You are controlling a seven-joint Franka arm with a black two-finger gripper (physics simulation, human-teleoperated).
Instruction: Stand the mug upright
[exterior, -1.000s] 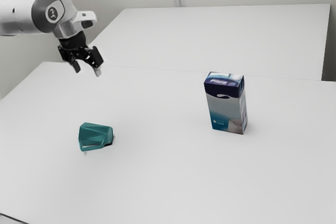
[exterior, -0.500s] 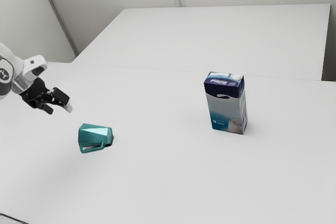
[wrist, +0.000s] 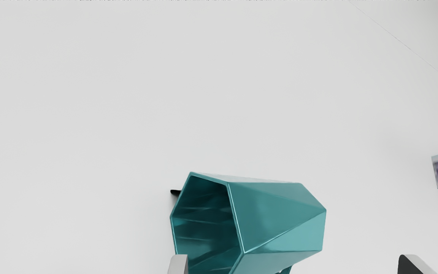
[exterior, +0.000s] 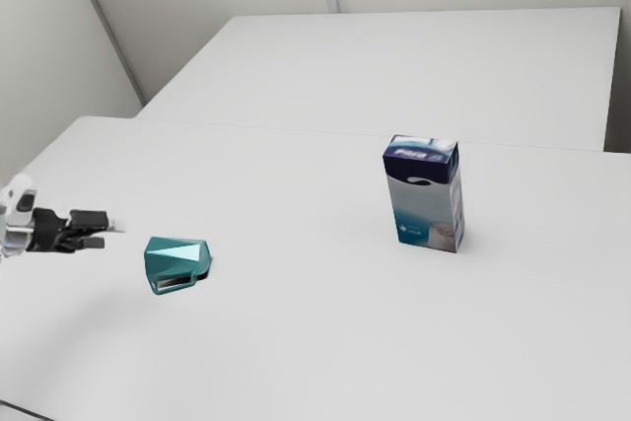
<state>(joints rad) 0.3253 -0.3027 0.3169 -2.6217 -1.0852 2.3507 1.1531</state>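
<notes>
Gripper (exterior: pixel 110 234) down and over toward the exterior view's left edge, now level beside the mug (exterior: pixel 177 261); mug shifted slightly nearer and rolled a little, more handle (exterior: pixel 175 284) showing. Box (exterior: pixel 425 194) same spot. Mug lies on its side on the table (exterior: pixel 325 342), at the exterior view's left, not upright. Mouth faces the gripper, base points right, handle on the near side. Fingers (wrist: pixel 178 265) wide apart, holding nothing, just short of the mug. Low, flat hand at the mouth end probably meant to get a side grip, so tilting the hand could swing the base down. Rolling is the likely risk. Box stands well apart, right, likely out of the way.
</notes>
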